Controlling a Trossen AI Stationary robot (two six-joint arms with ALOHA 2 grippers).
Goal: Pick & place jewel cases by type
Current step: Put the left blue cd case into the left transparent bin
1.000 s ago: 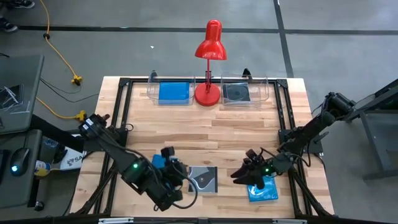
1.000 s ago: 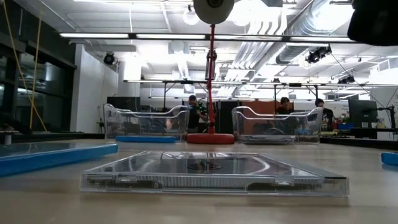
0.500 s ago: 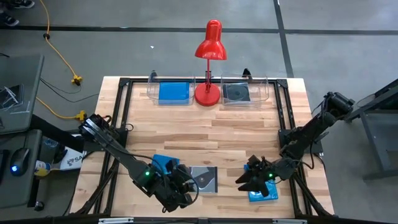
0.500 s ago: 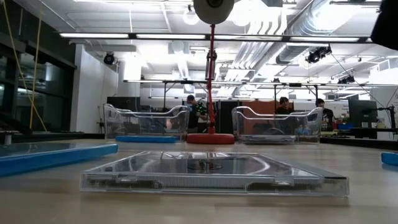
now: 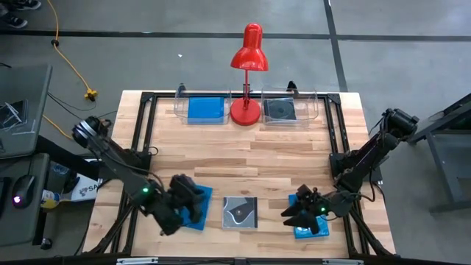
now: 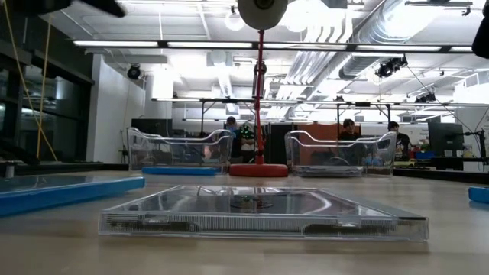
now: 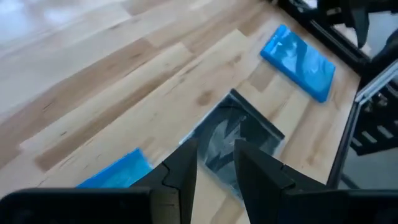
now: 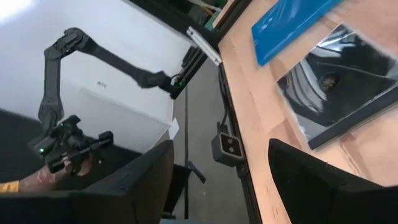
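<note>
A blue jewel case [image 5: 200, 213] lies flat near the table's near edge, partly under my left gripper [image 5: 194, 196]. That gripper is narrowly open [image 7: 214, 158] and points toward the dark case with a white swirl [image 5: 241, 212], which lies flat between the arms. My right gripper [image 5: 296, 215] hovers partly open [image 8: 233, 180] over the left edge of a second blue case [image 5: 313, 227]. The far left tray holds a blue case [image 5: 206, 109]. In the far right tray is a dark case [image 5: 280, 109]. In the low view the swirl case [image 6: 260, 214] fills the foreground.
A red desk lamp [image 5: 246, 73] stands at the far edge between the two clear trays [image 5: 179, 103] [image 5: 313, 103]. A black frame [image 5: 143, 132] runs round the tabletop. Bare wood lies between the trays and the near cases. People stand in the room behind [image 6: 233, 137].
My left gripper has swung from beside the swirl case toward the table's left and now sits over the near left blue case. My right gripper has shifted slightly toward the near right corner. The cases have stayed where they were.
</note>
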